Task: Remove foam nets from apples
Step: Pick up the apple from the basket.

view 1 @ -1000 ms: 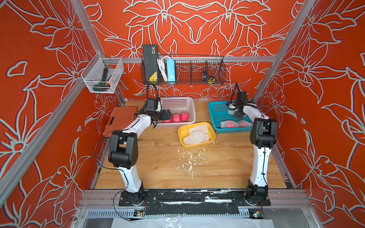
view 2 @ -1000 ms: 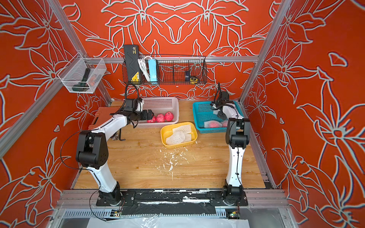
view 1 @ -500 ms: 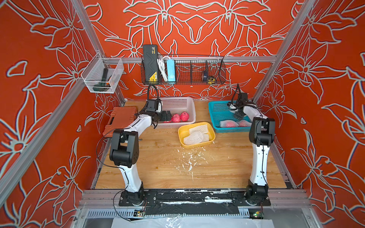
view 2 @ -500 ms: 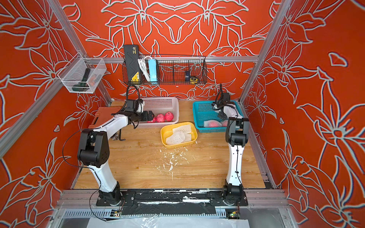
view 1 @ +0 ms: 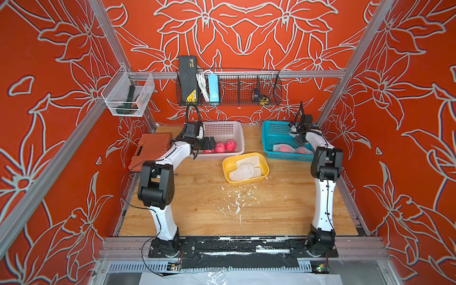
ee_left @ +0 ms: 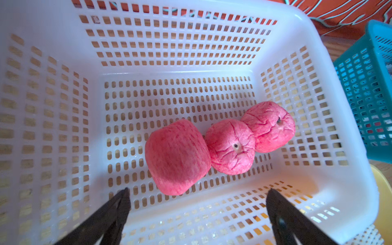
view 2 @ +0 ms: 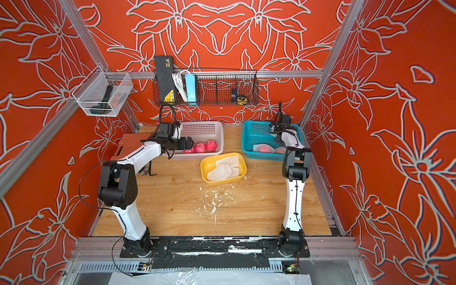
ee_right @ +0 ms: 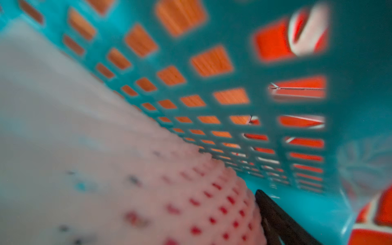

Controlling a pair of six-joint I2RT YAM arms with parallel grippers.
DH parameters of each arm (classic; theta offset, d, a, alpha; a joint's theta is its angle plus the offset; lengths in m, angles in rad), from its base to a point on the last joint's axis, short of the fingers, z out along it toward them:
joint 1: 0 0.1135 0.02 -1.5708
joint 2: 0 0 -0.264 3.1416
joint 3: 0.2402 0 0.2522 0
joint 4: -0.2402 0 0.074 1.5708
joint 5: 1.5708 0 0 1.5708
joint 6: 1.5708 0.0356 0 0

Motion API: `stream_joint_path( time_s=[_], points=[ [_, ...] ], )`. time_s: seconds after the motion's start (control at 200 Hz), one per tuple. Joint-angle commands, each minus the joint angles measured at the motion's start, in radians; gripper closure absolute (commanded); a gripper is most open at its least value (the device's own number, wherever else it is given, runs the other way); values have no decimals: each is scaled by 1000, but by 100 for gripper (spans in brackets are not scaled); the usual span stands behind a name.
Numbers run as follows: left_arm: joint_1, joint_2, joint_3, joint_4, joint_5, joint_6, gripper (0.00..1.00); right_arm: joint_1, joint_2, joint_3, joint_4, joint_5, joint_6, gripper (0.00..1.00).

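Note:
Three bare pinkish-red apples (ee_left: 177, 157) (ee_left: 231, 146) (ee_left: 269, 126) lie in the white basket (view 1: 222, 123). My left gripper (ee_left: 198, 191) hangs open just above them, holding nothing; in both top views it (view 1: 208, 143) is over the basket's left part. My right gripper (view 1: 298, 142) is down inside the teal basket (view 1: 276, 128), by two apples in foam nets (view 1: 283, 148) (view 1: 303, 150). In the right wrist view one dark finger (ee_right: 273, 214) lies against a netted apple (ee_right: 191, 201); the other finger is hidden. Empty foam nets (view 1: 248, 161) (view 1: 241, 171) lie in the yellow tray (view 1: 265, 167).
An orange toolbox (view 1: 151, 150) sits at the table's left edge behind my left arm. White foam flakes (view 1: 234, 199) are scattered on the wooden table in front of the yellow tray. A wire rack (view 1: 229, 88) and a clear bin (view 1: 128, 96) hang on the walls.
The right arm has shifted slightly inside the teal basket, closer to the netted apple. The left arm has hardly moved.

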Motion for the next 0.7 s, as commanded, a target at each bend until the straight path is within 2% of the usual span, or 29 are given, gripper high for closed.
stream_joint_path(
  time_s=[0.0,0.17,0.265,0.485,0.696],
  points=[
    [-12,22,35,-28,-8,10,1,-26,72,17,-101,-64,78,12],
    [-28,38,61,-35,-11,7,1,-45,69,44,-171,-175,152,18],
    [-35,43,68,-37,-12,7,1,-50,58,59,-200,-269,169,24],
    [-39,35,57,-29,-10,5,1,-51,2,55,-195,-413,254,24],
    [-39,28,39,-14,-4,6,1,-51,-68,-40,-122,-547,325,24]
  ],
)
